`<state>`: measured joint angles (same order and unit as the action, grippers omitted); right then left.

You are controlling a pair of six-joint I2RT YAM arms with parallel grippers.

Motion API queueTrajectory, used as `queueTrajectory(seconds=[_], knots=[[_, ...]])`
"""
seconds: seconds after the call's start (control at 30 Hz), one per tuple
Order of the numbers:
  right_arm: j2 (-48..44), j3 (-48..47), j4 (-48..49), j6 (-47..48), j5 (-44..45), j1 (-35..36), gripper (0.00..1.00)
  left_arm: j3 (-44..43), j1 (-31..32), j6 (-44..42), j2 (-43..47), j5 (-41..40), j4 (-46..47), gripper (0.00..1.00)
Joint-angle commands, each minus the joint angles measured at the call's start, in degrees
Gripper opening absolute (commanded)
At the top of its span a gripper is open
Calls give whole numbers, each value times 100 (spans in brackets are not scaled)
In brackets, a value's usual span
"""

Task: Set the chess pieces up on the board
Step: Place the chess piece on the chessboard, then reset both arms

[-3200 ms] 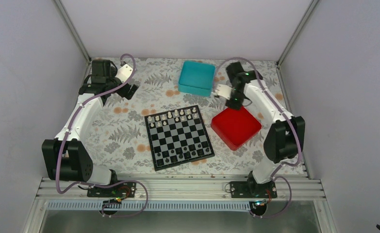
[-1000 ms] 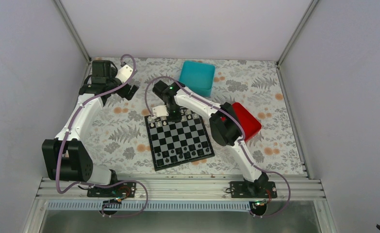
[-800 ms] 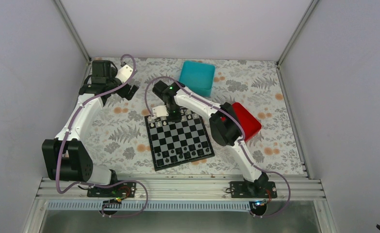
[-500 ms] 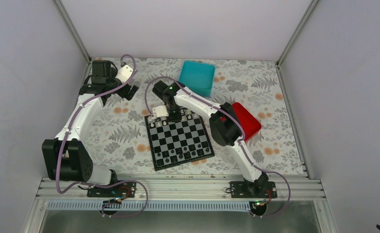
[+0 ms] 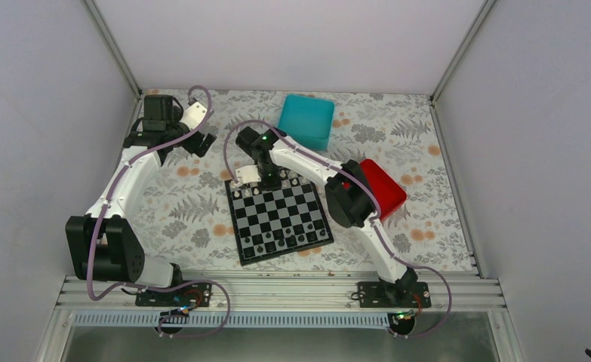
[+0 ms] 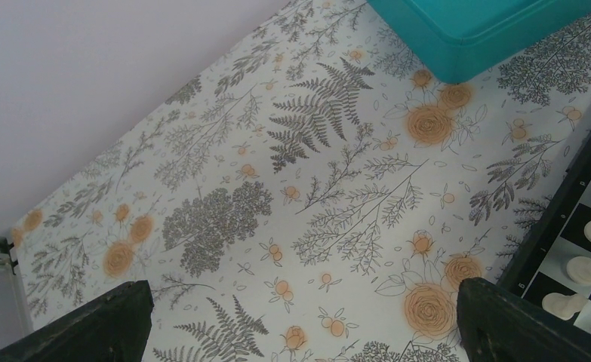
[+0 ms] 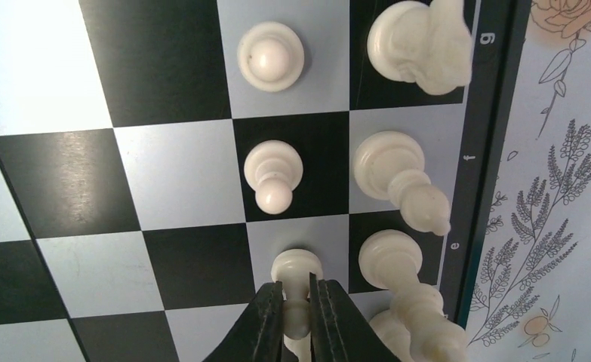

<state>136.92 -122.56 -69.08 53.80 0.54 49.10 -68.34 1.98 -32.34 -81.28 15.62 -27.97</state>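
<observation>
The board (image 5: 284, 215) lies mid-table, with white chess pieces (image 5: 271, 181) along its far edge. My right gripper (image 5: 260, 179) reaches over the board's far left part. In the right wrist view it (image 7: 297, 290) is shut on the neck of a white pawn (image 7: 297, 265), whose base rests on a light square. Two more pawns (image 7: 273, 173) stand ahead of it, and taller back-row pieces (image 7: 401, 170) line the lettered edge. My left gripper (image 5: 201, 143) hovers open over the far left cloth and holds nothing; its fingers (image 6: 118, 317) stand wide apart.
A teal box (image 5: 307, 121) sits at the back centre, with a red tray (image 5: 383, 188) right of the board, partly behind my right arm. Dark pieces (image 5: 284, 241) line the board's near rows. The left wrist view catches the board's corner (image 6: 571, 204).
About three seconds ago my right gripper was over the red tray; it has since crossed to the board's far left rows. Over the last second it barely moved. The left arm stayed still.
</observation>
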Motion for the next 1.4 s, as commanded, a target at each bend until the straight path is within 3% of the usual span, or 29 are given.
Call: queueTrajectory(seconds=[0.0, 0.4, 0.7, 0.8, 0.83, 0.87, 0.9, 1.03, 1.1, 1.27, 1.37], knots=[[2, -137, -29, 63, -19, 40, 13, 29, -31, -35, 60, 123, 98, 100], [-348, -158, -46, -6, 93, 40, 24, 19, -30, -37, 59, 128, 67, 100], [-1972, 73, -426, -101, -114, -68, 35, 14, -31, -38, 72, 97, 86, 100], [-2607, 75, -401, -205, -136, -390, 51, 11, -31, -22, 55, 53, 117, 100], [-2825, 114, -278, -249, -100, -588, 70, 6, -31, -12, 50, 29, 131, 100], [-3043, 193, -89, -301, -22, -789, 96, -1, -26, -3, 31, 8, 140, 100], [-3252, 329, 204, -357, 71, -1061, 100, -4, -30, 7, 13, -28, 146, 100], [-4066, 1261, 1573, -670, 33, -2352, 100, 4, -29, 71, 0, -163, 232, 100], [-4728, 2221, 2630, -810, 7, -2847, 100, 47, -30, 123, 40, -243, 333, 100], [-5505, 4609, 5544, -1468, 793, -3450, 100, 75, -26, 250, 99, -407, 536, 100], [-5545, 5013, 5760, -1845, 240, -3867, 100, 45, -32, 268, 78, -449, 543, 100]])
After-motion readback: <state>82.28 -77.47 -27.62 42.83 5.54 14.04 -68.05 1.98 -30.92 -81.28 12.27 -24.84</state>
